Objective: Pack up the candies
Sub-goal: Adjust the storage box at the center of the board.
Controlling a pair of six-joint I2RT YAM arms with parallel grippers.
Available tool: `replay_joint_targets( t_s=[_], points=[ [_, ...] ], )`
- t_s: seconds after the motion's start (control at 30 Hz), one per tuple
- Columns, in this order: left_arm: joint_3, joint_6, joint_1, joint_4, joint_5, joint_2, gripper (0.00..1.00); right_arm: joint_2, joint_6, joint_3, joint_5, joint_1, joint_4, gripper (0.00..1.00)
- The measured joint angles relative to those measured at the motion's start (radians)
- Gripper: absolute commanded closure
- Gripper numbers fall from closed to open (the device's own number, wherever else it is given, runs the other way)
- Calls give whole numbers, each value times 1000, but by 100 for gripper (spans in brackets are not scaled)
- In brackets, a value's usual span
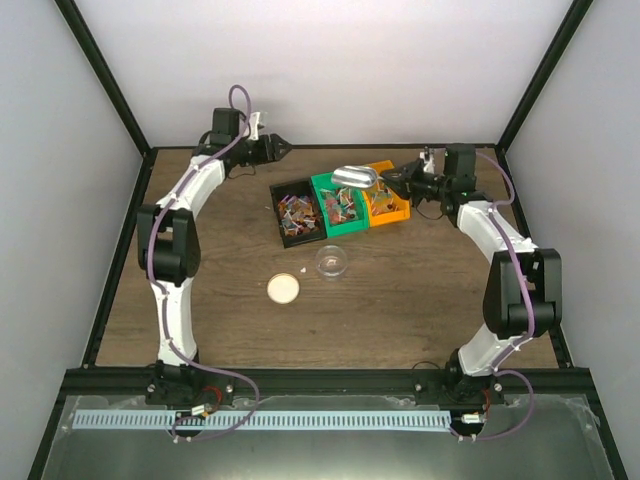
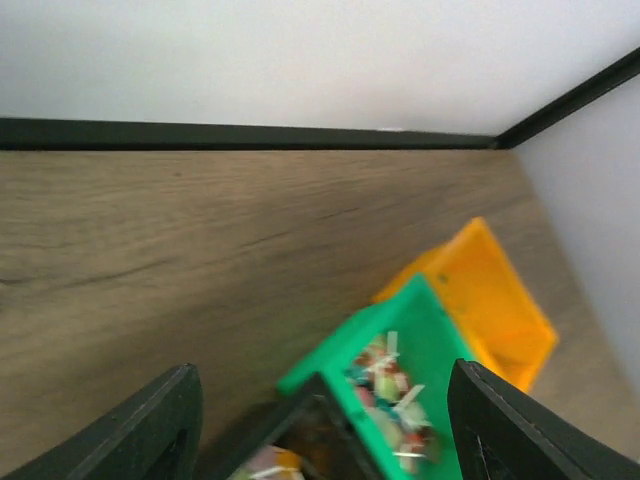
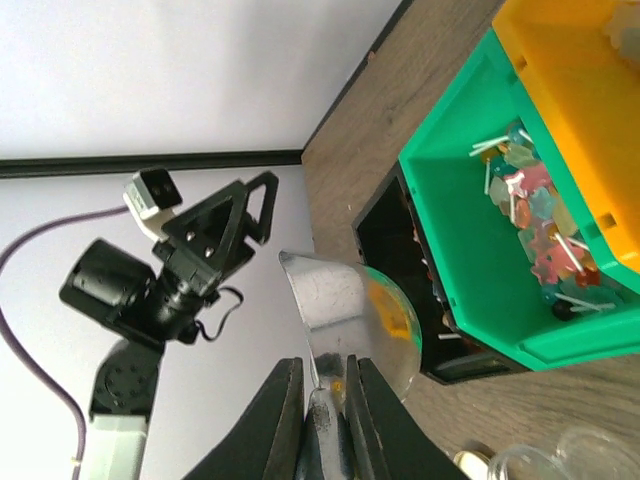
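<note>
The candies (image 1: pixel 340 205) lie in three small bins side by side: black (image 1: pixel 297 212), green (image 1: pixel 338 203) and orange (image 1: pixel 386 196). My right gripper (image 1: pixel 396 178) is shut on the handle of a silver scoop (image 1: pixel 355 177), held tilted above the green bin. In the right wrist view the gripper (image 3: pixel 325 365) pinches the scoop (image 3: pixel 345 305), with candies (image 3: pixel 540 225) in the green bin (image 3: pixel 470 290) beyond it. My left gripper (image 1: pixel 277 148) hovers behind the black bin. In its wrist view the gripper (image 2: pixel 320 375) is open and holds nothing, with blurred candies (image 2: pixel 395 390) below.
A clear cup (image 1: pixel 332 262) stands in front of the bins, and a round beige lid (image 1: pixel 283 288) lies to its left. Black frame posts and white walls bound the wooden table (image 1: pixel 420 300) at the back and sides.
</note>
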Motion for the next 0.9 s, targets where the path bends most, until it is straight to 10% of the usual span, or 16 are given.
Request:
replay_joint_targets(
  t_s=[0.37,0.9],
  points=[
    [63,484,-3,-333,-166,95,34,-25,-84,-29,-29,-39,-82,99],
    [139,557,-78,-337,-300,222,52,-29,-166,-30,-85,-79,-157,99]
  ],
)
